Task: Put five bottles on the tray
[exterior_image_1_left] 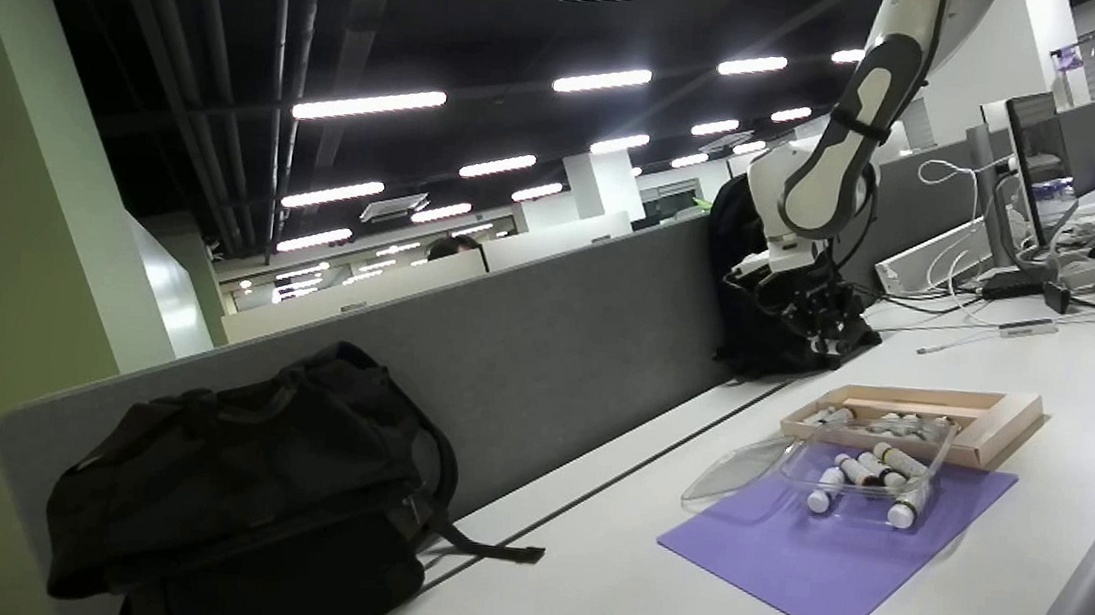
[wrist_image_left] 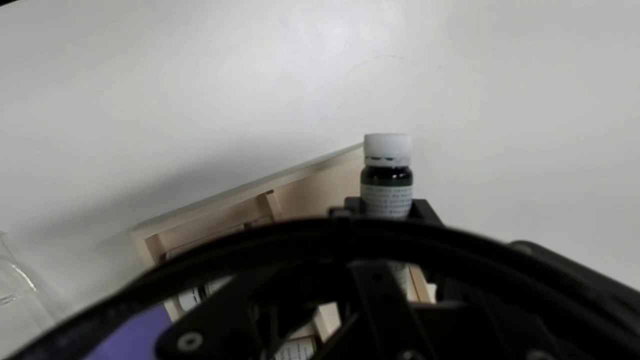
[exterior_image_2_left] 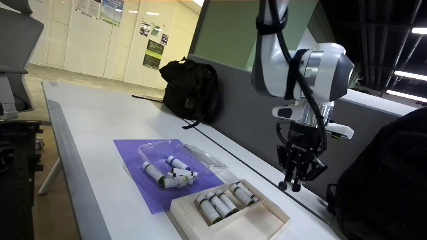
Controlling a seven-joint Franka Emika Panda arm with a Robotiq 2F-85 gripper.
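My gripper (exterior_image_2_left: pixel 291 187) is shut on a small bottle (wrist_image_left: pixel 386 197) with a white cap and a pale label. The wrist view shows the cap end poking out past the fingers; the rest is partly covered by the gripper's frame. In an exterior view this bottle lies roughly level, held above the table to the side of the light-wood tray (exterior_image_2_left: pixel 185 215). Several whitish bottles (exterior_image_2_left: pixel 218 204) lie in two of the tray's compartments, while its larger compartment (exterior_image_2_left: pixel 258 221) shows bare wood. More loose bottles (exterior_image_2_left: pixel 153 172) rest in a clear plastic container.
The clear container (exterior_image_2_left: pixel 156 151) sits on a flat purple mat (exterior_image_1_left: pixel 814 564) beside the tray, its open lid (exterior_image_1_left: pixel 737 474) leaning out onto the table. A grey partition (exterior_image_1_left: pixel 586 321) borders the table. Black backpacks (exterior_image_1_left: pixel 249 490) stand against it, one close behind the gripper (exterior_image_2_left: pixel 383 173).
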